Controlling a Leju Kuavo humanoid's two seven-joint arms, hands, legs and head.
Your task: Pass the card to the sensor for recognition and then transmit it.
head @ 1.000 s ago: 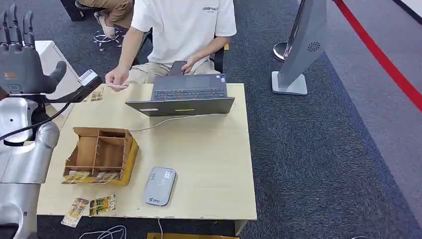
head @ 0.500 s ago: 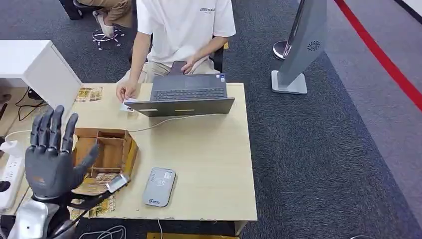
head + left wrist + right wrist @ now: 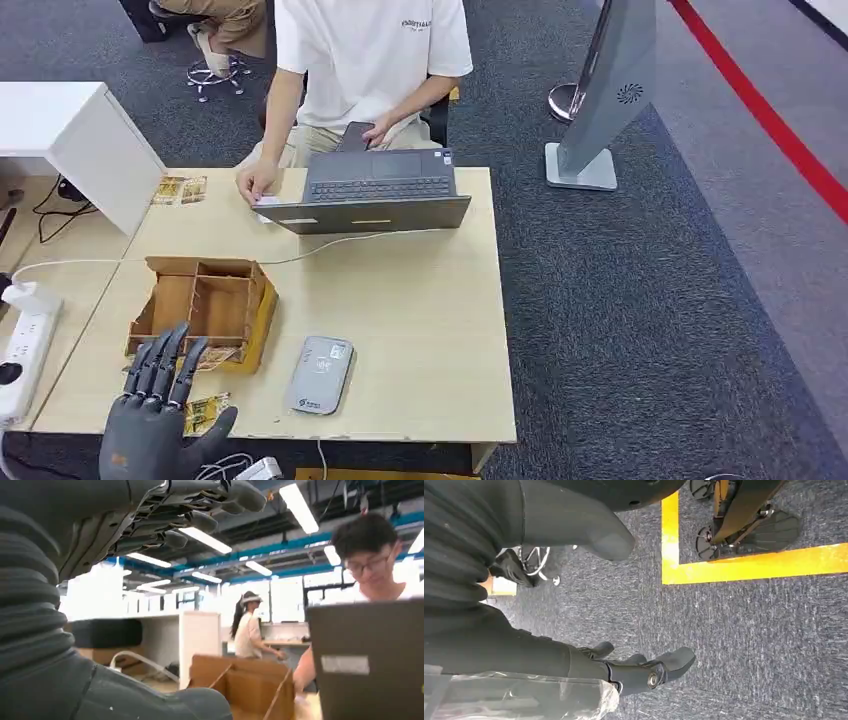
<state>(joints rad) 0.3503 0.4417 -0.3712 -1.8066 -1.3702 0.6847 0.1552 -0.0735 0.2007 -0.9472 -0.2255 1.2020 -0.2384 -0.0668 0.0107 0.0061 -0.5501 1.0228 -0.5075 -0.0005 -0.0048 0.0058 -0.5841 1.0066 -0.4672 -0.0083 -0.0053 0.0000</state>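
Head view: left hand [image 3: 155, 425] raised (fingers spread, empty).

A person [image 3: 368, 55] sits behind an open laptop [image 3: 372, 198]; a cardboard divider box [image 3: 205, 308] stands nearby.

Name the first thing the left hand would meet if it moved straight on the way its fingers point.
Unclear: the left hand points up-table, held clear above the cards with its fingertips over the cardboard box's near edge, but what it would meet first, if anything close by, can't be told for certain.
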